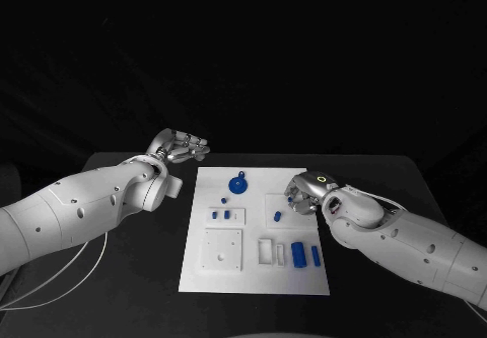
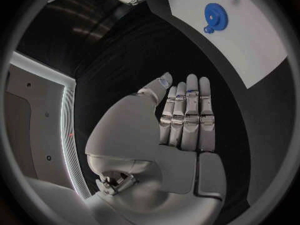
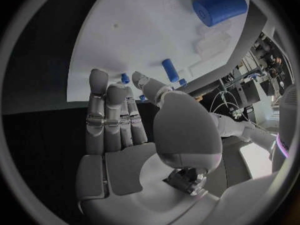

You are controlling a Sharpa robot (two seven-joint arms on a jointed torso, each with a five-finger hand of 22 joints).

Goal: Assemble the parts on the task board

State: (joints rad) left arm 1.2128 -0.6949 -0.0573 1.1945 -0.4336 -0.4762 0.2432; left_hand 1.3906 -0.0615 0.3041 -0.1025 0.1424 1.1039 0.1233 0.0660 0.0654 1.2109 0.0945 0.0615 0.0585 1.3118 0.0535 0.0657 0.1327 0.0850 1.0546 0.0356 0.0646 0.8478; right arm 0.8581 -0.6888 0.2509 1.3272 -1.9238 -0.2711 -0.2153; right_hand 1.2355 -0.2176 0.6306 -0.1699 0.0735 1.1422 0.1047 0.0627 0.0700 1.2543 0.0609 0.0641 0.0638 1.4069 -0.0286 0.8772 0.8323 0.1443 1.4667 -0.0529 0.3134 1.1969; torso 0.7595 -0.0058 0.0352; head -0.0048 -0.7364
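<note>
The right robot hand (image 3: 134,135) hangs empty, fingers curled, over the white board's (image 3: 144,35) edge near a blue cylinder (image 3: 219,7) and small blue pegs (image 3: 170,70).

The scene is dim, with a black table (image 1: 406,176) and a dark background. The white task board (image 1: 254,274) reflects evenly, without glare. Both wrist views show strong fisheye distortion; straight edges bend toward the rim, inside a dark vignette.
</note>
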